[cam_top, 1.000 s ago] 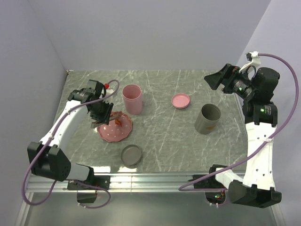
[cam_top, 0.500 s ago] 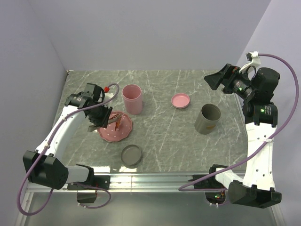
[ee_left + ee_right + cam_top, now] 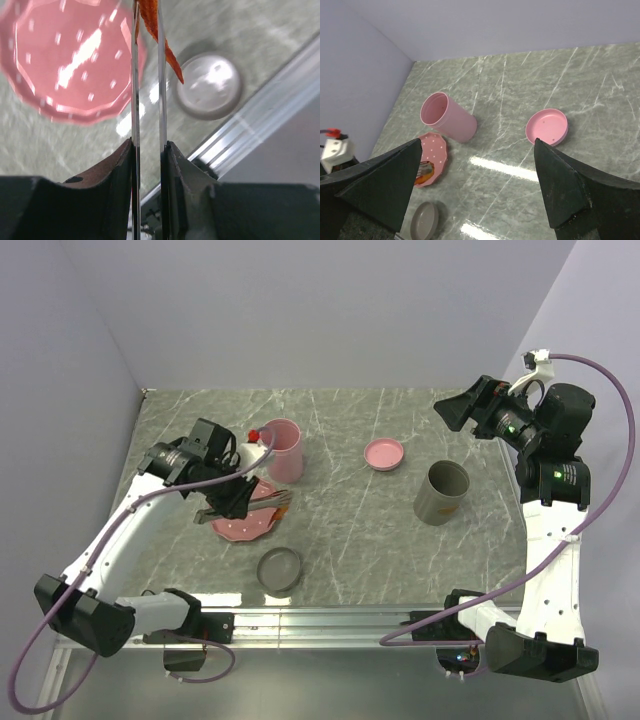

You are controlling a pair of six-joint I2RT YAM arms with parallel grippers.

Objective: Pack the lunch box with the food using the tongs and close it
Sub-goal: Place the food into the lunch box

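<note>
My left gripper (image 3: 232, 498) (image 3: 148, 150) is shut on the silvery tongs (image 3: 134, 90), which reach out to the right (image 3: 266, 502). Between the tong tips hangs the food, a curved orange-red strip (image 3: 168, 56). It is above the table, just past the right rim of the pink dotted plate (image 3: 240, 526) (image 3: 70, 60), towards the grey lid (image 3: 210, 85). Two open round lunch box tubs stand on the table: a pink one (image 3: 282, 450) (image 3: 447, 117) behind the plate and a grey one (image 3: 440, 492) at the right. My right gripper (image 3: 452, 410) (image 3: 478, 141) hangs high at the back right, open and empty.
A pink lid (image 3: 384, 454) (image 3: 546, 126) lies upturned at mid-table behind the grey tub. The grey lid (image 3: 279, 568) (image 3: 424, 220) lies near the front edge, below the plate. Purple walls close the left, back and right sides.
My left gripper has swung right and forward with the tongs. The tong tips, which pointed down at the plate, now point right and carry the strip past the plate's rim. The right arm is unmoved.
</note>
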